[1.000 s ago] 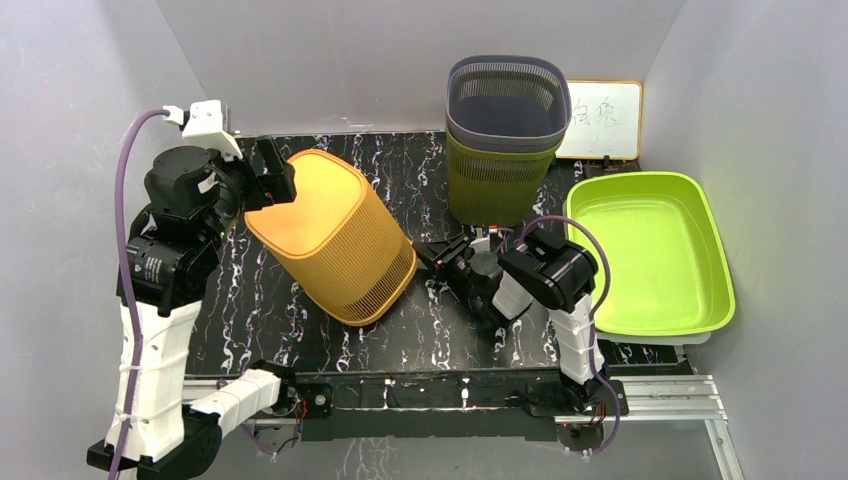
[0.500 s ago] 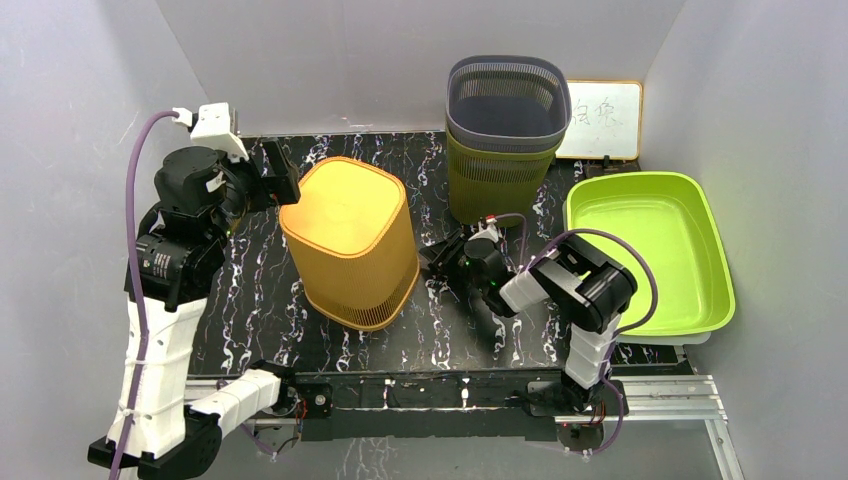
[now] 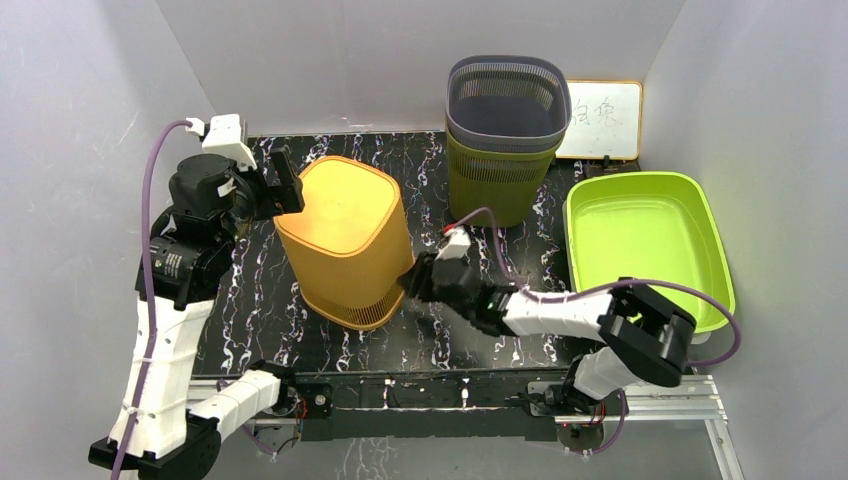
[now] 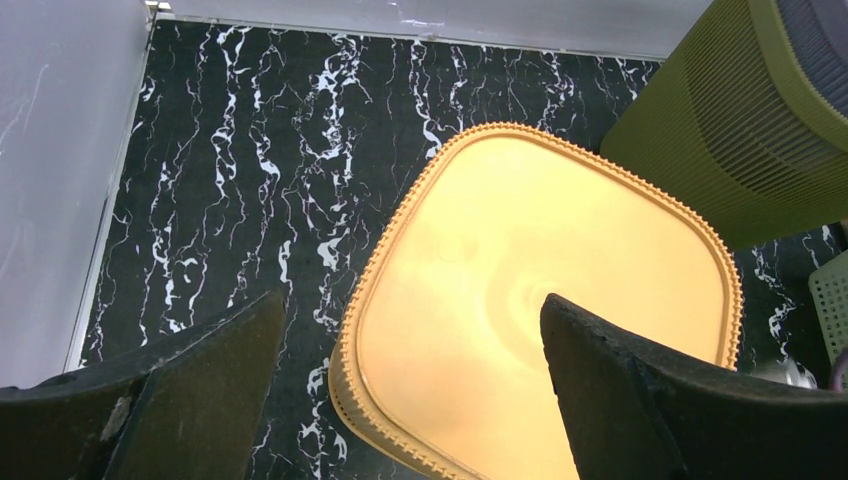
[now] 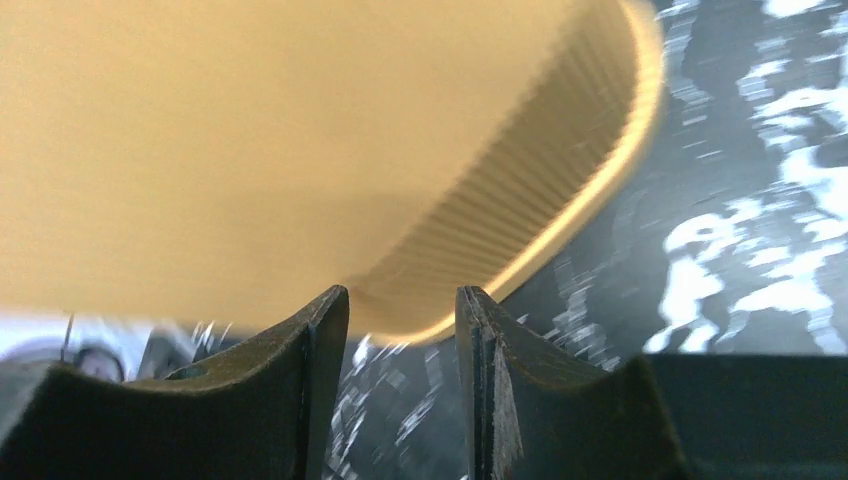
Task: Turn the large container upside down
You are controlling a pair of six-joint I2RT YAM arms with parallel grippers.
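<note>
**Basket base-up, and my fingers crowd it**

The orange basket (image 3: 345,240) stands on the dark marbled surface (image 3: 250,300) with its closed base on top and its open mouth down, so I judge the turn as good as done. My left fingers (image 3: 287,185) are spread wide at the basket's upper left edge and hold nothing; from that wrist I look between them straight down onto the base. My right fingers (image 3: 415,280) sit low against the basket's right side, just at its bottom rim, parted by a narrow gap with nothing in it as far as I can tell; that view is blurred.

The danger is in leaving. If my right fingers catch under the ribbed rim, they could lift that edge and tip the basket over. A sideways nudge could slide it, light as it looks. My left fingers could clip the top edge while drawing away and rock it toward the stacked baskets (image 3: 505,130) behind.
</note>
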